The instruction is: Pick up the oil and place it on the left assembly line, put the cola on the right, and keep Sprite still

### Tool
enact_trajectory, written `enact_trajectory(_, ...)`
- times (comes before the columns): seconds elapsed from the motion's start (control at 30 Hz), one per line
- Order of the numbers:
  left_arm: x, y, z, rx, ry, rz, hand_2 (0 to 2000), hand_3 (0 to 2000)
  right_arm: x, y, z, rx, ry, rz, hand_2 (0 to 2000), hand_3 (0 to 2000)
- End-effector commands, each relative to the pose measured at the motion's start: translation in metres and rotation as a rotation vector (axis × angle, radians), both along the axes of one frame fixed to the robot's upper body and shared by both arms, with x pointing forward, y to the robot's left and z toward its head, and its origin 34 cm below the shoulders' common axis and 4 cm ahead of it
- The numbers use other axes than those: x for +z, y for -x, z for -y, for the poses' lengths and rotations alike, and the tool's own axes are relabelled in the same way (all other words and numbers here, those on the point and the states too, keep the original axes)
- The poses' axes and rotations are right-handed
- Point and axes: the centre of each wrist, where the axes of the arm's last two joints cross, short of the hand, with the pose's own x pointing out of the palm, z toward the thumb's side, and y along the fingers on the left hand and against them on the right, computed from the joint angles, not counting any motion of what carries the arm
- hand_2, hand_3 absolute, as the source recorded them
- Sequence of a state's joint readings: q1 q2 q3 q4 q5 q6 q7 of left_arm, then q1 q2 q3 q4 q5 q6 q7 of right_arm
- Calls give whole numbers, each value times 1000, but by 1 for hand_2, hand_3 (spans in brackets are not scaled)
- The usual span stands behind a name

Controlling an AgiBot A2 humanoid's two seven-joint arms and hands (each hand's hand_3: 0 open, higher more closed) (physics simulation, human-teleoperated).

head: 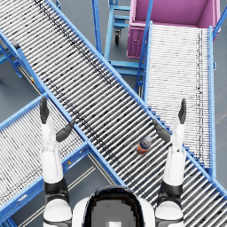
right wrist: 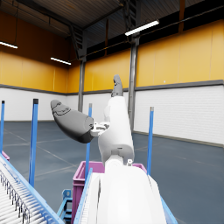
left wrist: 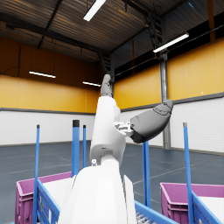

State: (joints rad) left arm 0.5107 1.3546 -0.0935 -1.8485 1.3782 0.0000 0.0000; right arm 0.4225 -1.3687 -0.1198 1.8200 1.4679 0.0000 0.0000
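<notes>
1. The left hand (head: 49, 127) is raised over the edge where the left assembly line (head: 22, 146) meets the middle roller line (head: 88, 88). Its fingers (head: 44, 111) are held straight and released, with the thumb spread wide. Nothing is grasped.
2. The right hand (head: 176, 128) is raised in mirror pose over the far edge of the middle roller line. Its fingers (head: 182, 111) are straight and released, with the thumb spread toward the left hand. Nothing is grasped.
3. One bottle (head: 144, 145) is recorded on the middle roller line, with an orange-brown body and a darker top.
   - It lies between the two hands, just beside the right thumb and well apart from the left fingers.
   - It is touched by neither hand.
   - Which of the task's three bottles it is cannot be told, nor whether it stands upright.
4. The right assembly line (head: 177, 66) is seen beyond the right fingers, with a pink bin (head: 173, 11) at its far end.
5. In the left wrist view the left hand (left wrist: 114, 114) is seen against the hall wall, fingers (left wrist: 105, 85) extended and thumb apart, palm bare.
6. In the right wrist view the right hand (right wrist: 114, 114) is shown likewise, fingers (right wrist: 117, 85) extended, thumb apart, nothing held.
</notes>
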Motion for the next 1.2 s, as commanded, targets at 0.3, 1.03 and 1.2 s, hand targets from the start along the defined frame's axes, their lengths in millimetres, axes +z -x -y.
enact_trajectory(0.3, -6, 0, 3, -8, 4, -20, 0, 0, -6, 1, -1, 3, -7, -18, 0, 0)
enact_trajectory(1.03, -10, 3, 13, -40, 4, -26, 0, 0, -111, 36, -60, 229, 59, -391, 0, 0)
enact_trajectory(1.2, -13, 3, 12, -39, 9, -34, 0, 0, -145, 27, -73, 269, 65, -524, 0, 0)
